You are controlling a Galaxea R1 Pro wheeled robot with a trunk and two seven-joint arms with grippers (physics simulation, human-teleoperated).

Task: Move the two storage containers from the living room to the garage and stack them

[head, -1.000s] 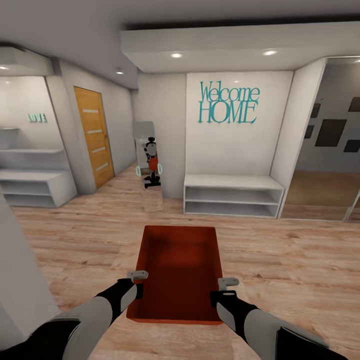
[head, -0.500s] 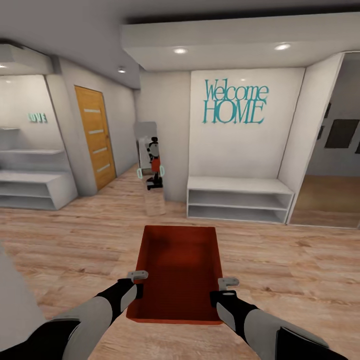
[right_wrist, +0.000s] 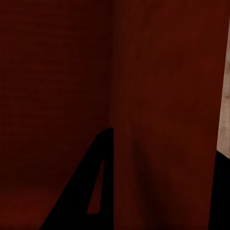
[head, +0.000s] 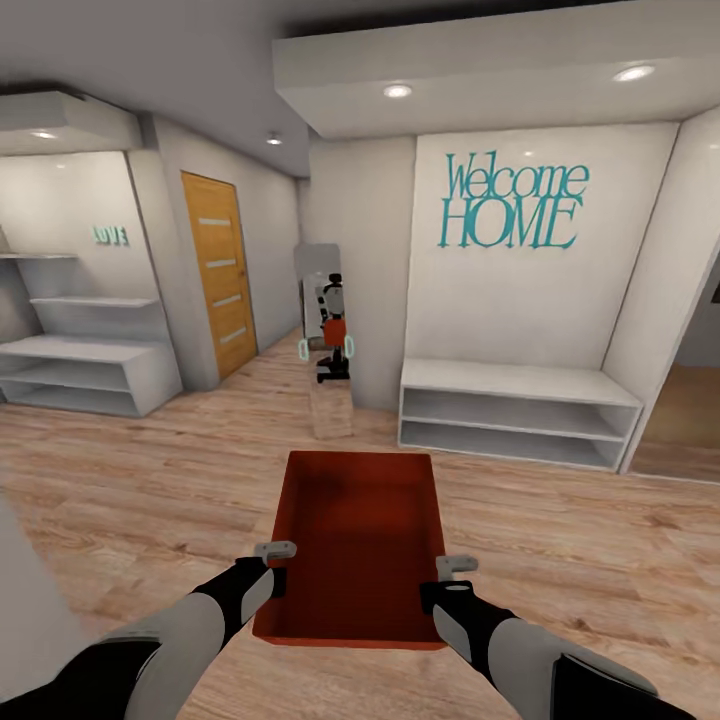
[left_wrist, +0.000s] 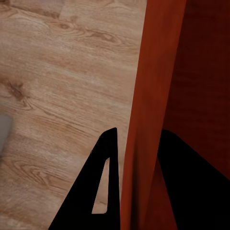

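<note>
Head view, left to right. At 9 o'clock, white shelves [head: 85,372] against the far wall, small teal "LOVE" sign [head: 110,236] above them. At 10 o'clock, an orange wooden door [head: 222,270]. Near 12 o'clock, a mirror [head: 328,320] leans on the wall corner and reflects the robot. At 1 o'clock, teal "Welcome HOME" lettering [head: 512,205] above a low white bench [head: 515,412]. Light wood plank floor [head: 150,500] throughout.

One orange-red bin [head: 355,545] sits at 6 o'clock in front of the robot, open top up, held off the floor between both arms.

Left gripper [head: 276,566] is at the bin's left wall, near end. In the left wrist view the gripper [left_wrist: 136,184] has its fingers [left_wrist: 103,187] closed down on that wall [left_wrist: 153,96], one outside, one inside.

Right gripper [head: 448,580] is at the bin's right wall. In the right wrist view the gripper [right_wrist: 158,187] straddles the wall [right_wrist: 163,96], fingers [right_wrist: 93,187] pinching it from both faces.
</note>
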